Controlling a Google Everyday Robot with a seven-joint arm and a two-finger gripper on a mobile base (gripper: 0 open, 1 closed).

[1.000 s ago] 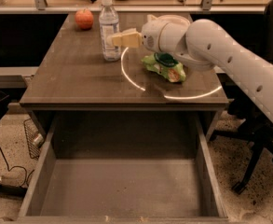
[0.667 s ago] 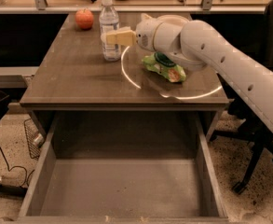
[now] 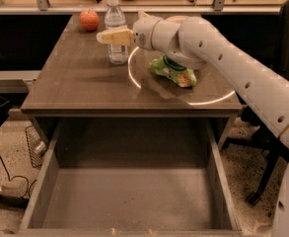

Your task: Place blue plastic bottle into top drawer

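Observation:
The blue plastic bottle (image 3: 117,53) stands upright on the back middle of the desk (image 3: 75,85), clear with a white cap. My gripper (image 3: 112,36) reaches in from the right at the height of the bottle's middle, and its tip lies across the front of the bottle. The white arm (image 3: 223,58) stretches over the right half of the desk. The top drawer (image 3: 129,196) is pulled fully out below the desk's front edge, and nothing lies in it.
A red apple (image 3: 89,19) sits at the back left of the desk, left of the bottle. A green snack bag (image 3: 176,72) lies under my arm. A wire basket (image 3: 35,144) stands on the floor at left and a chair base (image 3: 265,174) at right.
My gripper has moved left, from beside the bottle's right side to across its front. The bottle, apple and bag have not moved.

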